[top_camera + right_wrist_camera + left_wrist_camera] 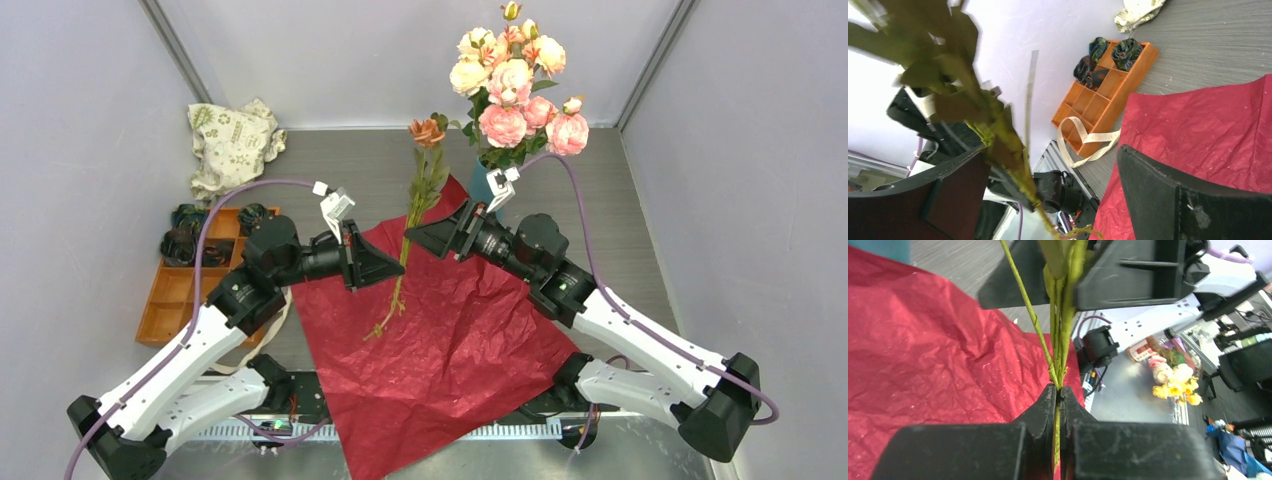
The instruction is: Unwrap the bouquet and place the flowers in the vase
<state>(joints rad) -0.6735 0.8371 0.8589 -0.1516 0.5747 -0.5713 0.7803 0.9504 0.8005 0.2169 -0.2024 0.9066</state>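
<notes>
Grey table (625, 215) carries the dark red crinkly wrapping paper (440, 340), opened flat, and most pink, peach and cream roses (515, 90) stand in the small teal-blue vase (482, 183) at the far side. My left gripper (1058, 392) is pressed together on the green stem of one peach rose (427, 131) above the paper, and my right gripper (1050, 160) is spread wide on both sides of this stem. I judge the step is bringing this single flower to the vase; next, its stem end must rise over the rim and go down inside.

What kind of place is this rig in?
Probably a robotics lab test cell: a grey table boxed in by plain white panels, with workshop clutter visible beyond the table edge.
</notes>
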